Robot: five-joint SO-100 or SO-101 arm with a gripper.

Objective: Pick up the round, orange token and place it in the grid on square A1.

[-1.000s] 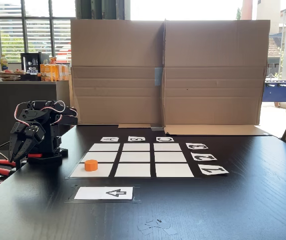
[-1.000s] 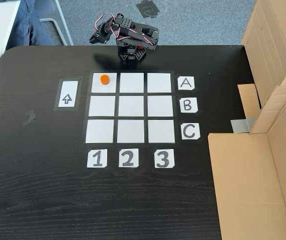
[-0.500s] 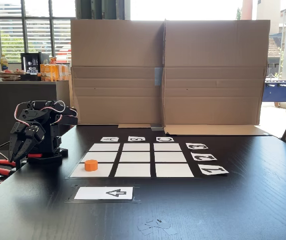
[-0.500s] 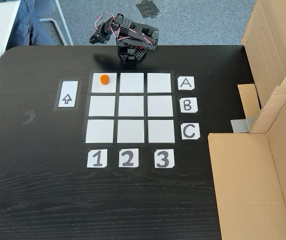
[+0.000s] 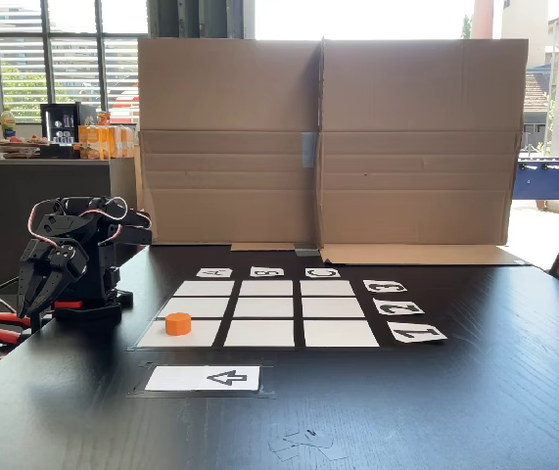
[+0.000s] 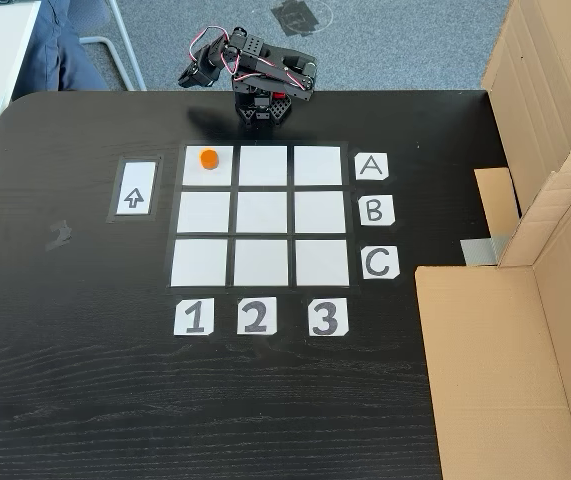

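The token (image 6: 208, 158), a small rigid-looking orange disc probably light and best pinched across its curved sides, sat in square A1 (image 6: 220, 172) at upper left of the grid (image 6: 261, 215), while the folded arm's pincer (image 5: 36, 294) hung apart, fingers seemingly pressed together.

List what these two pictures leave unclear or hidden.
- Gripper: in the low fixed view it hangs folded by the arm base, black on black; whether it is open or shut cannot be told. In the high fixed view it is too small.
- Card A: foreshortened in the low view, the letter barely readable.
- Token: its underside and exact contact with square A1 are hidden by the token itself.
- Cardboard: cut off by the right edge.
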